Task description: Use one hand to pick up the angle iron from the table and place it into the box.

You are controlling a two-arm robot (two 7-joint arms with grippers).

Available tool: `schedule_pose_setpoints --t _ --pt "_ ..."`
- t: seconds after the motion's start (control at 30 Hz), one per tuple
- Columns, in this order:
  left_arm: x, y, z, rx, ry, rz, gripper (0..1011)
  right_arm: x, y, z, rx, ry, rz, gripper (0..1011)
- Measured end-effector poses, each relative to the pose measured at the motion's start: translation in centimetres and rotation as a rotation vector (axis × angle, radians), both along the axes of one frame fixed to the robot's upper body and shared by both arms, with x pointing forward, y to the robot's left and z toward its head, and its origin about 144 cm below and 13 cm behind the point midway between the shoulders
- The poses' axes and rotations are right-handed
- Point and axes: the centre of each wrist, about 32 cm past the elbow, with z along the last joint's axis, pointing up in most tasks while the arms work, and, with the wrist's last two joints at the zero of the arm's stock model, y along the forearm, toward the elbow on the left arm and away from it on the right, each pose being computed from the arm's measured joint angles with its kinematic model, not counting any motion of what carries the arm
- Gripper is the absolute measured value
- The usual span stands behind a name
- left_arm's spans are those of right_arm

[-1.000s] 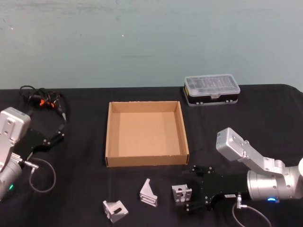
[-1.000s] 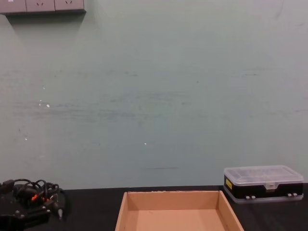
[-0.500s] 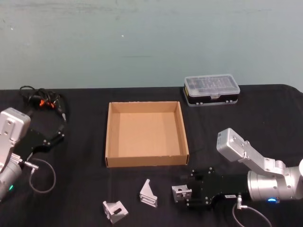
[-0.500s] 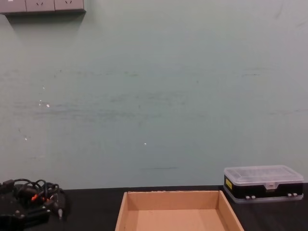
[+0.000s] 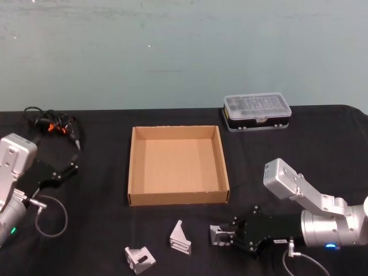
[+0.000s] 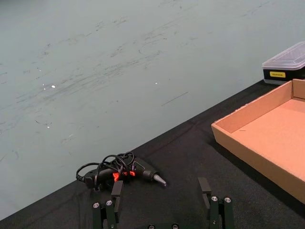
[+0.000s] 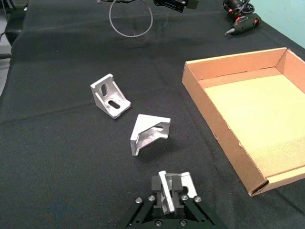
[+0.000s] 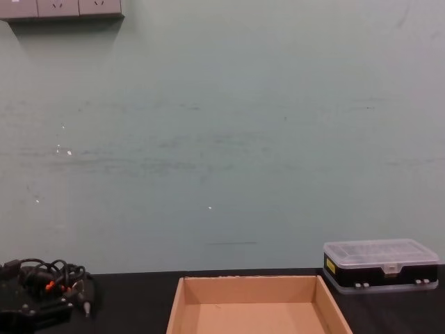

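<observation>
Fingers of the right gripper (image 5: 229, 237) are closed on one angle iron (image 7: 189, 181), at five o'clock from the box (image 5: 178, 198) on the tabletop (image 5: 322, 144). The left gripper (image 6: 160, 187), at nine o'clock, has its fingers spread. The yellow label (image 6: 277, 74) on the case (image 6: 286, 61) is unreadable.

The box (image 5: 178, 198) sits on the table (image 5: 322, 149), with the plastic case (image 5: 257, 110) behind its right corner and a cable bundle (image 5: 52, 122) well off behind its left. In front of the box lie the left angle iron (image 5: 140, 257), the middle angle iron (image 5: 180, 237) and the rightmost angle iron (image 5: 215, 234), this last held in the right claw (image 5: 224, 237).
</observation>
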Motion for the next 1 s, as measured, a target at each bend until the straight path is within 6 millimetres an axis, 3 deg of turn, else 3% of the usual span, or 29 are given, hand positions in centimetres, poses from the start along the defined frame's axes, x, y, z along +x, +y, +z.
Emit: schedule_pose_setpoints --t 0.07,0.17,0.53,1.0 --pt "0.0 0.0 0.0 0.000 0.000 0.000 1000 0.0 0.0 0.0 0.000 0.000 0.000 112" --pt "0.0 0.0 0.0 0.000 0.000 0.000 1000 0.0 0.0 0.0 0.000 0.000 0.000 66" --pt "0.0 0.0 0.0 0.000 0.000 0.000 1000 -0.1 0.0 0.0 0.006 -0.007 -0.002 66" --pt "0.0 0.0 0.0 0.000 0.000 0.000 1000 -0.9 -0.3 1.5 0.167 -0.143 0.005 66"
